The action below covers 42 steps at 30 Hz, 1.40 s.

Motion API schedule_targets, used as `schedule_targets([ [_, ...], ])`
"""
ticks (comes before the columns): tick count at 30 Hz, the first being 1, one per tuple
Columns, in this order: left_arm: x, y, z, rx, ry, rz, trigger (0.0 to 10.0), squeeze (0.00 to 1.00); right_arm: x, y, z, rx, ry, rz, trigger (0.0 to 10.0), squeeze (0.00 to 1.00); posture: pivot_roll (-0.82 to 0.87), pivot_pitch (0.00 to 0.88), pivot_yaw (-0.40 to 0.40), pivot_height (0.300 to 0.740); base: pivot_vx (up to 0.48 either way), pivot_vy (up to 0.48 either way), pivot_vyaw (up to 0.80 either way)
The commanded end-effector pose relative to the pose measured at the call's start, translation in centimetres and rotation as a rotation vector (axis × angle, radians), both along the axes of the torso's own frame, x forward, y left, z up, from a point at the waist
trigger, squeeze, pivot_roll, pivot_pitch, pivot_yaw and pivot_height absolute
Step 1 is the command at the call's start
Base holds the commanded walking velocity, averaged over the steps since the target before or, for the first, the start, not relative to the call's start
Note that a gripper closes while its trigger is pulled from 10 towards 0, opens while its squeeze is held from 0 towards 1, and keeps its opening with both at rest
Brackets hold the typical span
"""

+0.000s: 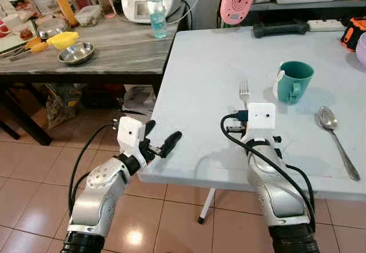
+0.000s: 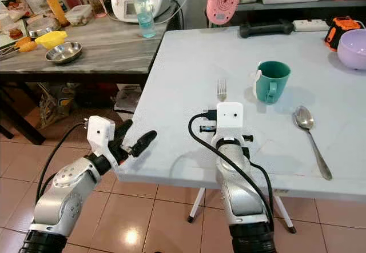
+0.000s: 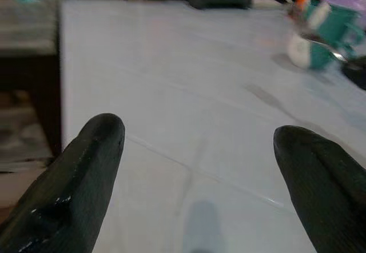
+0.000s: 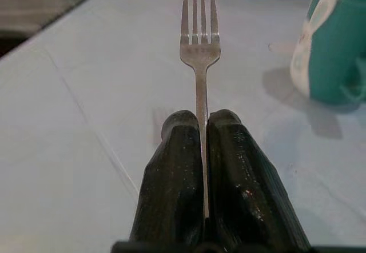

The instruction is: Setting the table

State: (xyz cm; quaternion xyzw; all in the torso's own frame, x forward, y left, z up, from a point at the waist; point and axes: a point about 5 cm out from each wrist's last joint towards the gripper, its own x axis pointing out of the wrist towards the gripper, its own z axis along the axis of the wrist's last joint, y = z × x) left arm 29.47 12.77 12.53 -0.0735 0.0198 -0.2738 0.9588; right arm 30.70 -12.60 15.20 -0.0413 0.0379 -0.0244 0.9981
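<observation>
Silver metal fork (image 4: 199, 53) lies pinched by its handle between the closed black fingers (image 4: 172, 179) of the right gripper (image 4: 201, 128), tines pointing away over the pale blue table (image 1: 200, 64) (just left of the teal mug (image 1: 295, 80)). A steel spoon (image 1: 334, 132) lies right of the mug. The left gripper (image 1: 162, 139) hovers at the table's near-left corner, fingers spread wide, holding nothing.

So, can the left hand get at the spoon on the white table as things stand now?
Probably not easily. The left hand is open at the table's near left edge, while the spoon lies far to the right, beyond the right hand holding the fork.
</observation>
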Motion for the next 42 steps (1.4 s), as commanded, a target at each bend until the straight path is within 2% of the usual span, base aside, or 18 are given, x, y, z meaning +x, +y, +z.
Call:
schedule_targets([
  [1,0.6,0.9,0.5,0.018,-0.027,0.072,10.0,0.0,-0.5,0.0,1.4,0.006,-0.076,0.024,10.0,0.0,-0.14,0.032,0.111,0.74,0.0,0.0,0.0],
  [6,0.9,1.4,0.3,0.024,-0.016,0.123,10.0,0.0,-1.7,-1.7,2.2,-0.049,-0.152,-0.014,10.0,0.0,-0.15,0.029,0.105,0.74,0.0,0.0,0.0],
  [10,1.0,1.5,0.1,0.027,-0.01,0.143,10.0,0.0,-2.6,-3.3,1.9,-0.077,-0.155,-0.058,10.0,0.0,-0.15,0.031,0.106,0.74,0.0,0.0,0.0],
  [15,1.0,1.3,-0.1,0.038,0.001,0.144,10.0,0.0,-3.4,-4.2,1.5,-0.083,-0.145,-0.083,10.0,0.0,-0.16,0.036,0.109,0.74,0.0,0.0,0.0],
  [25,1.2,1.0,-0.4,0.042,0.002,0.133,10.0,0.0,-3.9,-4.1,1.4,-0.082,-0.146,-0.081,10.0,0.0,-0.18,0.042,0.112,0.74,0.0,0.105,0.0],
  [42,1.4,0.9,-0.5,0.061,-0.012,0.116,10.0,0.0,-3.8,-3.8,1.5,-0.068,-0.159,-0.081,10.0,0.0,-0.17,0.04,0.12,0.74,0.0,0.397,0.0],
])
